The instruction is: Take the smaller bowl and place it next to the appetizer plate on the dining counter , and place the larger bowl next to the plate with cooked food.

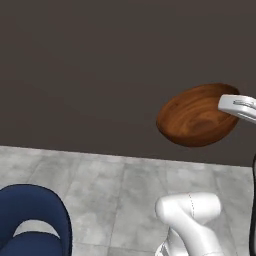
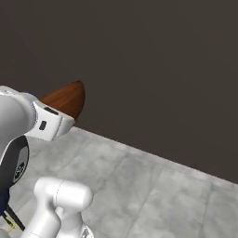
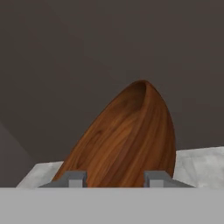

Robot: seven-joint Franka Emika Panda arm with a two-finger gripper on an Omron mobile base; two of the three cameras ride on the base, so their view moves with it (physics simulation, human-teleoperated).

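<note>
Here the gripper [image 3: 114, 177] pinches the larger bowl [image 1: 197, 116], apparently by its rim; carry it level and slowly.

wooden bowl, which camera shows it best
The left base view: the larger bowl shows nearly whole, tilted in the air, only its right edge behind the arm. The hand view has its underside; the right base view has a sliver.

You're seeing the larger bowl [image 1: 197, 116] hanging tipped on its side against the dark wall, above grey tiled floor; a navy stool [image 1: 31, 220] is sitting lower left.
</note>
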